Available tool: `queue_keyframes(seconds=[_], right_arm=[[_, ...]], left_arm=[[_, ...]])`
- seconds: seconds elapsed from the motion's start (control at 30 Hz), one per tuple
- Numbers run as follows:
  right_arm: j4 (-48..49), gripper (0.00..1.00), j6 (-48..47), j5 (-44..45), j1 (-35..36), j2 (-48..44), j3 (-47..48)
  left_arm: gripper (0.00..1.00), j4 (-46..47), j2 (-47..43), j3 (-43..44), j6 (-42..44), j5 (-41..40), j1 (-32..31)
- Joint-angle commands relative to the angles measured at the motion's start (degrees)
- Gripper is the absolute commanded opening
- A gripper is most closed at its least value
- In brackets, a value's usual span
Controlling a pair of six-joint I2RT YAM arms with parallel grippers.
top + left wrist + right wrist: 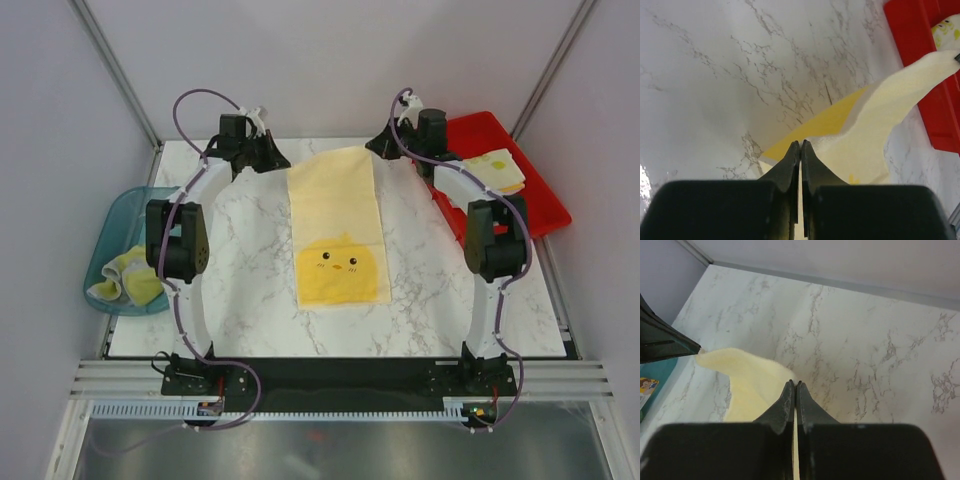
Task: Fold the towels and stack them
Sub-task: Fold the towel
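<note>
— How are the grippers found?
— Both are clenched: the left gripper (800,145) is closed on one far corner of the towel (338,230), the right gripper (794,385) on the other. The far edge is raised well up; the rest is spread flat on the table (240,300), just left of the tray (520,180).
— What could be spoiled from here?
— If the corners are carried toward the near end at uneven height, a skewed fold is likely. If the cloth is pulled rather than lifted, the near half may be dragged and the edges left unmatched. A thin pinch may be lost midway and a corner dropped. The right arm is placed close to the tray, so the folded towel (497,170) in it could be brushed.
— Is anything written?
— No lettering can be read. Only a chick face (338,265) is printed on the towel. More towels (130,278) are seen in the bin (125,205), well left of the tray; a small coloured picture (645,392) at its side is too small to be read
</note>
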Motion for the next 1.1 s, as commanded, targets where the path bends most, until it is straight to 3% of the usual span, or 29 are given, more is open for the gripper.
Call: queue_keyframes(seconds=[0.0,0.27,0.53,0.7,1.07], right_arm=[[4.48,0.0,-4.43,-1.51,-0.55,-7.51,-7.32],[5.81,0.0,-4.53,0.68,-0.46,-25.27,-30.08],[6.77,0.0,2.68,0.68,-0.02,-38.71,-48.7],[7.04,0.0,5.84,3.5,0.24,-47.67,-56.81],[3.08,0.0,6.28,3.5,6.3,-53.32,-63.5]], left_arm=[[0.02,5.2,-7.96,-6.42,3.59,3.65,-0.97],[0.02,7.48,-24.55,-26.99,3.95,0.84,-4.4],[0.02,10.46,-38.81,-44.99,1.05,-5.56,-10.64],[0.02,9.68,-43.74,-50.11,-0.62,-10.23,-14.68],[0.02,8.1,-49.89,-56.62,-2.64,-15.86,-14.95]])
